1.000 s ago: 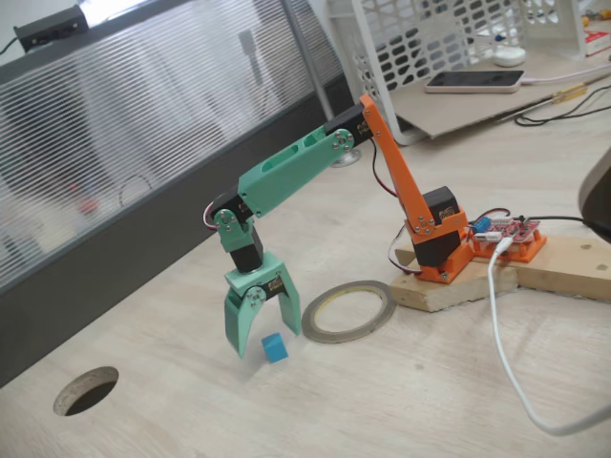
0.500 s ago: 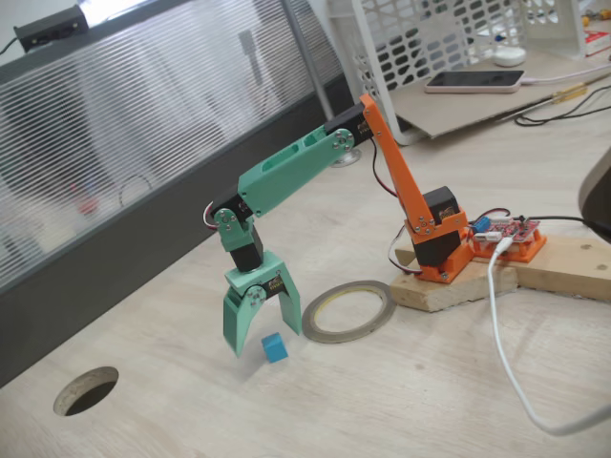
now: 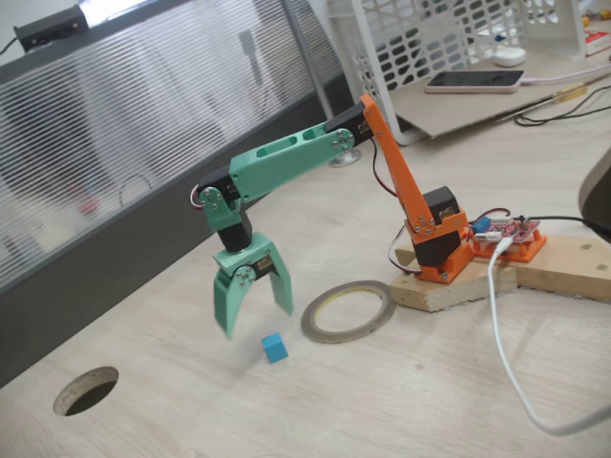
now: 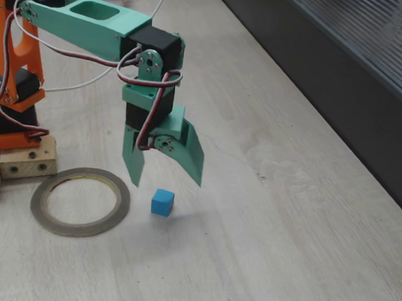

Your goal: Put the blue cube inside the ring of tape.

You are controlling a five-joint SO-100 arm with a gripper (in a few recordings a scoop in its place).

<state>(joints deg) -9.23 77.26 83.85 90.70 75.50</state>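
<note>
Gripper [image 3: 256, 315] hung jaws-spread above blue cube [image 3: 275, 348] — nothing held.
Green forearm near level, wrist pointing down; cube apparently just outside ring of tape [image 3: 348, 311].

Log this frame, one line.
gripper open, above table | blue cube on table, ungrasped | tape ring empty

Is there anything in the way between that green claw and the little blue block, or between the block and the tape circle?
Nothing visible. The gripper hangs open just above the blue cube, with only air between them. Between the cube and the ring of tape lies only bare table in both fixed views.
</note>
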